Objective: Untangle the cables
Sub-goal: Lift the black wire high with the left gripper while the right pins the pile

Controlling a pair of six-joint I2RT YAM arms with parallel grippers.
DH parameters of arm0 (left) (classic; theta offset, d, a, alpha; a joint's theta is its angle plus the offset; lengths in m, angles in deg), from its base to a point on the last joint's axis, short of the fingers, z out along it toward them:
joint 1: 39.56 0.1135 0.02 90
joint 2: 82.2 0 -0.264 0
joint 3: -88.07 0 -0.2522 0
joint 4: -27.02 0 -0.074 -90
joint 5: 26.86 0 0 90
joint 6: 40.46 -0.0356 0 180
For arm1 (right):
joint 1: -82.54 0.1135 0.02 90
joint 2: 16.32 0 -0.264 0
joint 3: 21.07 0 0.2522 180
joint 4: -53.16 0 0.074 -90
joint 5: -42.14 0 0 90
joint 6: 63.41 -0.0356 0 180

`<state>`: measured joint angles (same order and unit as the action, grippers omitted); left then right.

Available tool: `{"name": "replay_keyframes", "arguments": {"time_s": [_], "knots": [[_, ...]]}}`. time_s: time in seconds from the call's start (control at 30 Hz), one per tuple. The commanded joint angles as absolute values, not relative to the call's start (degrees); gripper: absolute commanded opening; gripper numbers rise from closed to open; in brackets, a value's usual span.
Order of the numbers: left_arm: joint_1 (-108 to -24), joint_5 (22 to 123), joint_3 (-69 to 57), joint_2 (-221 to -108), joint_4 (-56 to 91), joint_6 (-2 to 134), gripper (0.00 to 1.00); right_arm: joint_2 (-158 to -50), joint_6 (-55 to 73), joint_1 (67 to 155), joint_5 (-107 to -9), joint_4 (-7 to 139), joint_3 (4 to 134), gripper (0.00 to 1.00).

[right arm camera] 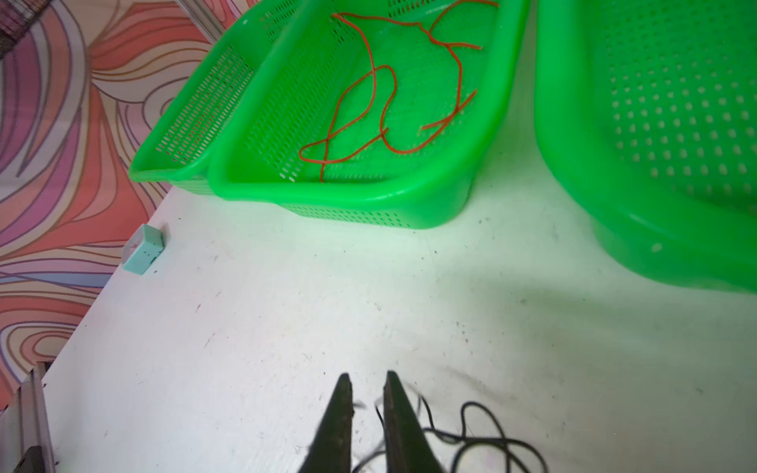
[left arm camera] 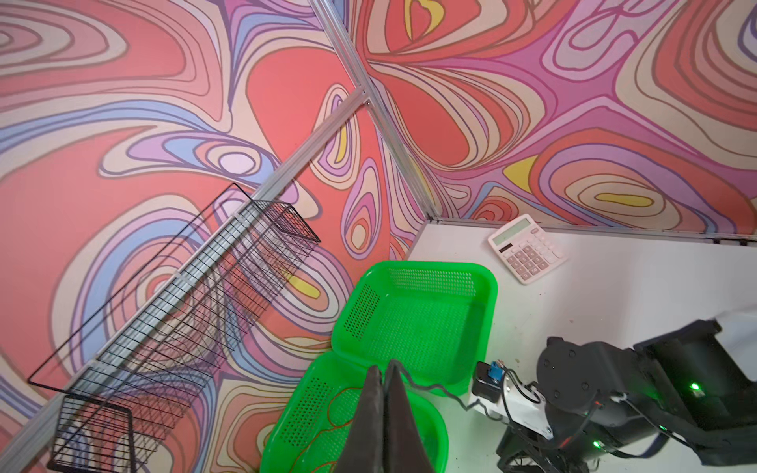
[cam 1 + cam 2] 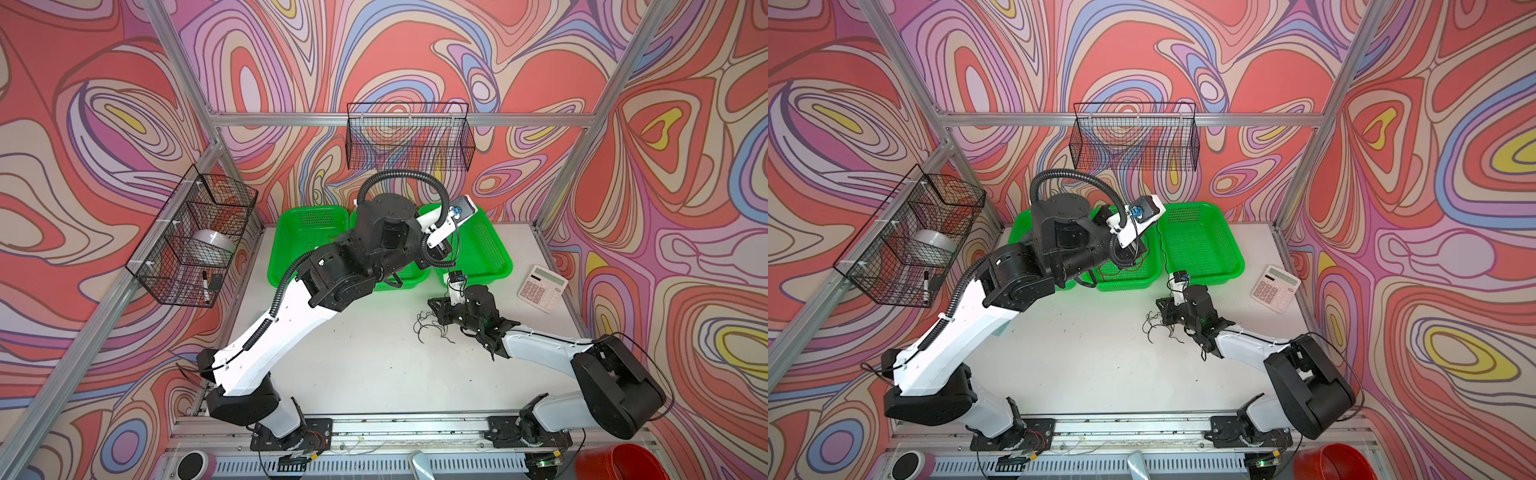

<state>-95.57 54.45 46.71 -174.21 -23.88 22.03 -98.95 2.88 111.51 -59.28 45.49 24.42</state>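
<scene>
**Black tangle under my right jaws**

My right gripper (image 1: 366,379) stands narrowly apart, low over the tangle of thin black cables (image 1: 483,442) on the scuffed white tabletop (image 1: 245,327), bare room leftward. My left gripper (image 2: 385,368) pinches one kinked black cable (image 2: 434,387) above the perforated green plastic basket (image 1: 340,196), where orange string-thin cables (image 1: 370,82) lie curled
</scene>
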Motion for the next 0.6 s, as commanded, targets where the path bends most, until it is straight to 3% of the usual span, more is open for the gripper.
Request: {"name": "replay_keyframes", "arguments": {"time_s": [0.0, 0.3, 0.43, 0.57], "knots": [[-93.4, 54.2, 53.8, -175.9, -27.2, 20.2, 0.0, -101.6, 0.8, 111.9, -57.0, 44.3, 23.1, 0.15], [-89.9, 55.1, 64.4, -178.0, -26.7, 19.5, 0.0, -104.7, 1.3, 112.0, -55.0, 44.1, 21.7, 0.19], [-89.3, 54.7, 63.1, -177.4, -27.7, 19.7, 0.0, -97.5, 5.1, 112.0, -53.1, 47.7, 21.7, 0.44], [-88.9, 54.2, 59.2, -175.9, -26.6, 19.5, 0.0, -88.1, 10.8, 112.1, -53.4, 48.7, 20.9, 0.59]]}}
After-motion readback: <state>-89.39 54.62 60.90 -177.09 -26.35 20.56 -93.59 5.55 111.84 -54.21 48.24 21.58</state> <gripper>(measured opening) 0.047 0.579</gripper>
